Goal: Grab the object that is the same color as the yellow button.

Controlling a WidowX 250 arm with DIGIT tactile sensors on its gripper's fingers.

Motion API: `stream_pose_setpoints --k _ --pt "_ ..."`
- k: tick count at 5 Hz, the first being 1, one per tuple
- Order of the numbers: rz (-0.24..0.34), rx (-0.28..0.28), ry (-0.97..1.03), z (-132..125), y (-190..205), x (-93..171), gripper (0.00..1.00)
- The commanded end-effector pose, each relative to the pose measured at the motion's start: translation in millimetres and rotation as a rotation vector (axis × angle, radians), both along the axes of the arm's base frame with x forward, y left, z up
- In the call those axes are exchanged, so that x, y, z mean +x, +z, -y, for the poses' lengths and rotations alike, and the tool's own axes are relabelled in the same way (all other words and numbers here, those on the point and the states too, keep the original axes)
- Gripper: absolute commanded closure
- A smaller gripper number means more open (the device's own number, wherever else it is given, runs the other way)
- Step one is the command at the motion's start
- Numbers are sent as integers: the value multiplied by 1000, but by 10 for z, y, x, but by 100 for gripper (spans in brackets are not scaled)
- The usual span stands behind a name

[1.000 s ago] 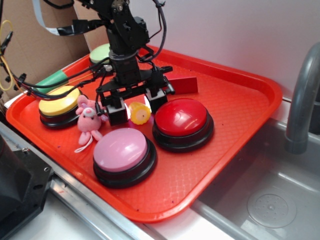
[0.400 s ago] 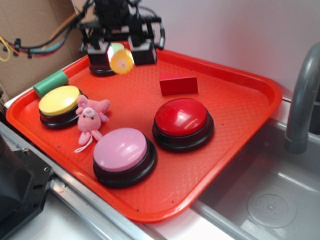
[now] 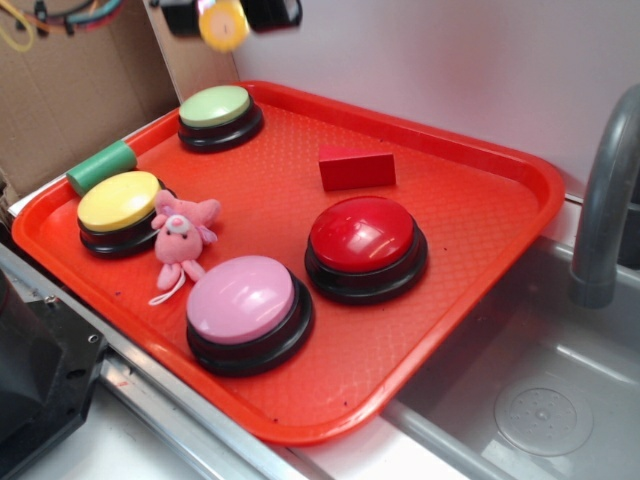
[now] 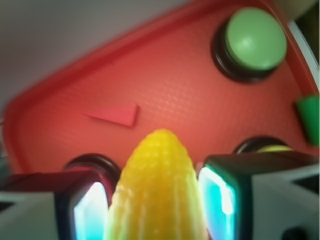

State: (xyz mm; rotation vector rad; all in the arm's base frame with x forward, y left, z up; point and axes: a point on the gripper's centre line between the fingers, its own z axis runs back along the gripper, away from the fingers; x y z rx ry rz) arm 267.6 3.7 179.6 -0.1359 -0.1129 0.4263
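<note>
A: Four dome buttons sit on the orange tray [image 3: 480, 150]. Log them from the left, exterior view.

B: Far left, a green cylinder [image 3: 101, 165] lies on its side at the tray's rim. Just beside it is the yellow button [image 3: 119, 201] on a black base, and a small pink plush toy [image 3: 180, 234] touches that button's right edge. Behind these, near the back rim, is the pale green button [image 3: 214, 106].

A: And the gripper?

B: Above the pale green button, at the top edge of the exterior view, the gripper [image 3: 222, 20] is mostly cut off. Its jaws pinch the yellow toy corn [image 3: 223, 23], one pad on each side. The corn is well clear of the tray surface.

A: Wrist view agrees?

B: Yes. The corn [image 4: 156, 192] fills the lower centre, ribbed, narrow end pointing away from the camera, with a finger pad [image 4: 91, 211] pressed against each flank.

A: Moving right?

B: The pink button [image 3: 241, 298] is near the front, the red wedge block [image 3: 356, 168] is toward the back, and the red button [image 3: 362, 234] is between them, slightly right. Off the tray's right side are a metal sink [image 3: 540, 400] and a grey faucet [image 3: 605, 190].
</note>
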Motion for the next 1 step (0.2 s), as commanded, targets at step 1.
stream_pose_setpoints --k 1 --pt "85 47 4 -200 234 74 100"
